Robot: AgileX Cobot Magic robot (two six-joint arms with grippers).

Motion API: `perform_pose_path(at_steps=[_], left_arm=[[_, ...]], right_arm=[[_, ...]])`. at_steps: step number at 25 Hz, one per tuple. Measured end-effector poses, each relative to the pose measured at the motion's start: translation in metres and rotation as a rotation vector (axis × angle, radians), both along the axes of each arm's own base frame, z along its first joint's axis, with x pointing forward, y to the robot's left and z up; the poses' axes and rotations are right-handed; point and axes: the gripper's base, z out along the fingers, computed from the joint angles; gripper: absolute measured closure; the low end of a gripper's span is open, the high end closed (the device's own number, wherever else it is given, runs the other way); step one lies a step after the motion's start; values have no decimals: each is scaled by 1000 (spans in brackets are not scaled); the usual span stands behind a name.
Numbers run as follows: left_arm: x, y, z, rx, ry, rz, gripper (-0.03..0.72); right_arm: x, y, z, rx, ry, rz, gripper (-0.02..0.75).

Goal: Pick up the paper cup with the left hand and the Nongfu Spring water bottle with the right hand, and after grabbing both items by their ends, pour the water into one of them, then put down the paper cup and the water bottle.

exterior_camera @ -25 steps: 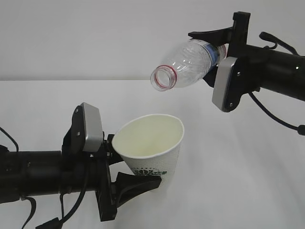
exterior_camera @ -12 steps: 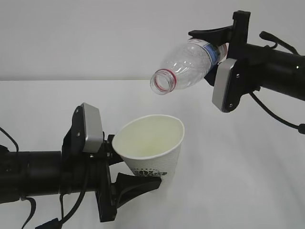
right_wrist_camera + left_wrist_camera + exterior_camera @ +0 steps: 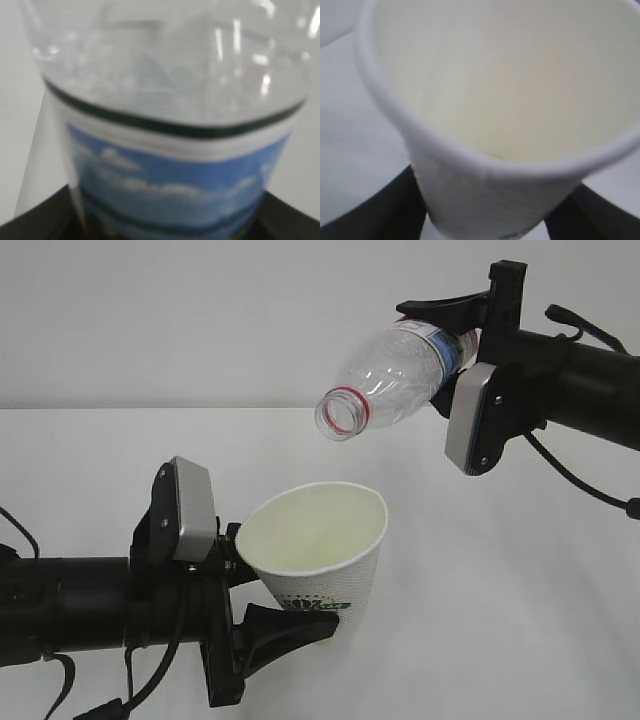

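The paper cup (image 3: 318, 552) sits in my left hand (image 3: 262, 592), gripped low on its wall near the base, the jaws part-way open and closed against its sides; it is held clear of the table (image 3: 520, 570), mouth up and leaning slightly toward the camera. In my left wrist view its inside looks pale and I cannot tell whether any water has reached it. The water bottle (image 3: 395, 375) is in my right hand (image 3: 468, 335), held at its bottom end around the label, jaws likewise part-way open and clamped on it. It lies tipped past level, open mouth pointing down and to the left, above and slightly behind the cup's rim, well apart from it. No stream shows at the mouth, and the bottle looks largely clear. My judgement: the pouring step is in hand. The next move calls for keeping the mouth over the cup's opening, then righting the bottle and setting both items down upright.
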Motion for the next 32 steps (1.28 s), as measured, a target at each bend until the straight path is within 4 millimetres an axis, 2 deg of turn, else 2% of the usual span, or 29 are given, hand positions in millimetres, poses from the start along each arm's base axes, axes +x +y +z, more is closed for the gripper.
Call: perform_pose_path(at_steps=[32], left_arm=[[3,2,-2,23,12,34,204]], right_arm=[[0,0,0,-31,-35,4,302]])
